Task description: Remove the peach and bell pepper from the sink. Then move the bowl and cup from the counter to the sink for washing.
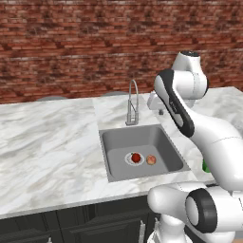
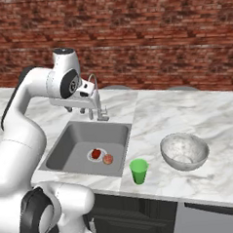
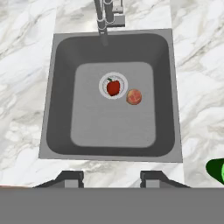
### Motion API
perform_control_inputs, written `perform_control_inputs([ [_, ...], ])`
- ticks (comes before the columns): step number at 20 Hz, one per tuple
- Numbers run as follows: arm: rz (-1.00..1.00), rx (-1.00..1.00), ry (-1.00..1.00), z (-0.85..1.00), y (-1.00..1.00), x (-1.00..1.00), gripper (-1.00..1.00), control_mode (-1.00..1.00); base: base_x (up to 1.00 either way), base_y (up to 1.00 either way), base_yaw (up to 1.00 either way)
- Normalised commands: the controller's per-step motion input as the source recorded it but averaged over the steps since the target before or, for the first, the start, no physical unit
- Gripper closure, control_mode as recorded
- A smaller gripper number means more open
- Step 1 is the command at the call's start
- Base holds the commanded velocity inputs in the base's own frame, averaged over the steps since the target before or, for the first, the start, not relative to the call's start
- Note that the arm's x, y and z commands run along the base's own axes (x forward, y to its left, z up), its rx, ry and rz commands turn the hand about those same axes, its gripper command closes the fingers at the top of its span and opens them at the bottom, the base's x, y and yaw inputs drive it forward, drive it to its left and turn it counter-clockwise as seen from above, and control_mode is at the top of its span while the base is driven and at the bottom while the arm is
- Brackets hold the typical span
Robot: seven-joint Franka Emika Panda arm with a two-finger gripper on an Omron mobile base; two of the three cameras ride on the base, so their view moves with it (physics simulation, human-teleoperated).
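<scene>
Risk sits in the sink (image 3: 61, 87): the bell pepper (image 3: 113, 87) rests on the drain with the peach (image 3: 134, 96) just beside it, so the gripper (image 3: 111, 177), hovering high with parted jaws and nothing held, could nudge one while grasping the other.

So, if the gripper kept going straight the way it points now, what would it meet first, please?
Probably the sink floor, slightly short of the bell pepper and peach; the gripper looks open, and depth is uncertain.
</scene>
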Motion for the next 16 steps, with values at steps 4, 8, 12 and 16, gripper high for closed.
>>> perform_control_inputs([
  [4, 0.00, 0.00, 0.00, 0.00, -0.01, -0.06, -1.00, -1.00, 0.00, 0.00, 0.00],
  [8, 0.00, 0.00, 0.00, -0.03, -0.04, -0.14, -1.00, -1.00, 0.00, 0.00, 0.00],
  [12, 0.00, 0.00, -0.01, -0.03, -0.08, -0.17, -1.00, -1.00, 0.00, 0.00, 0.00],
  [16, 0.01, 0.00, 0.00, -0.05, -0.11, -0.20, -1.00, -1.00, 0.00, 0.00, 0.00],
])
